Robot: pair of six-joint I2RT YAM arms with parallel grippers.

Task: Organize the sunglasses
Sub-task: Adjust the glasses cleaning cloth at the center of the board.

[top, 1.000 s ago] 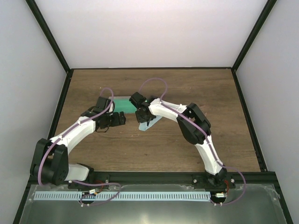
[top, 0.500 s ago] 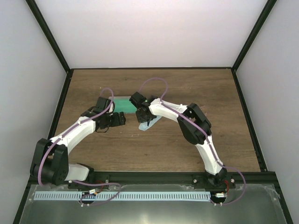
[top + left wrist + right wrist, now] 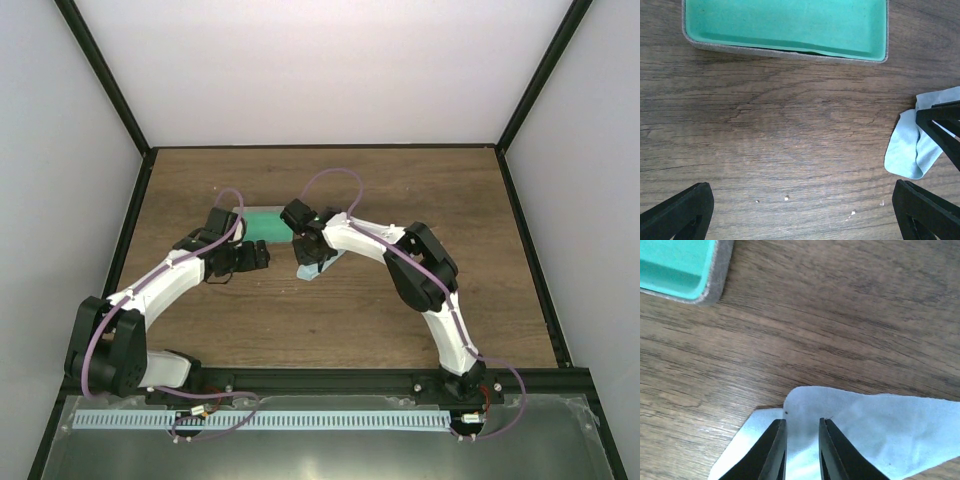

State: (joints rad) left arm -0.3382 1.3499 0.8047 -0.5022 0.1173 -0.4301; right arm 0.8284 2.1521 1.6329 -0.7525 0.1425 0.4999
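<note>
Right wrist view: the right claw [image 3: 801, 432], narrow, has edged onto the crumpled light blue cloth [image 3: 880, 425] beneath it; we judge cloth-handling underway; left claw [image 3: 800, 200] wide.

No sight of the sunglasses on my feeds.
I cannot pick them out from overhead or from either wrist camera, so their pose and resting place are unknown to me.

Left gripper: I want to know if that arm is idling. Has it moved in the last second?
No. In the top view the left gripper hangs open at the same spot as before, just on the near side of the green-lined case.
</note>
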